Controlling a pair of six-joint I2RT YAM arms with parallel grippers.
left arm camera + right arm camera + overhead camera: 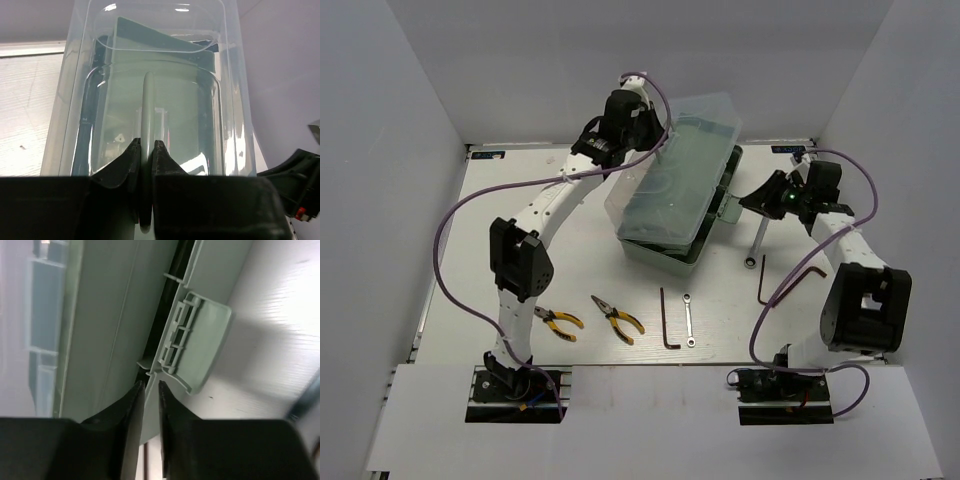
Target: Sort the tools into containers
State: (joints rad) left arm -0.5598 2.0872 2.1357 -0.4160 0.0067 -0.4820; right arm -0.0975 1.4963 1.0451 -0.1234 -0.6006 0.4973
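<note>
The mint-green toolbox stands mid-table, its translucent lid raised and tilted. My left gripper is shut on the lid's handle, which runs between its fingertips in the left wrist view, where the gripper is at the bottom. My right gripper is at the box's right side, its jaws nearly closed, just off the open latch. Two yellow-handled pliers, a reddish-brown hex key and a silver wrench lie in front.
A second silver wrench and a reddish-brown hex key lie on the table under my right arm. White walls enclose the table on three sides. Purple cables loop off both arms.
</note>
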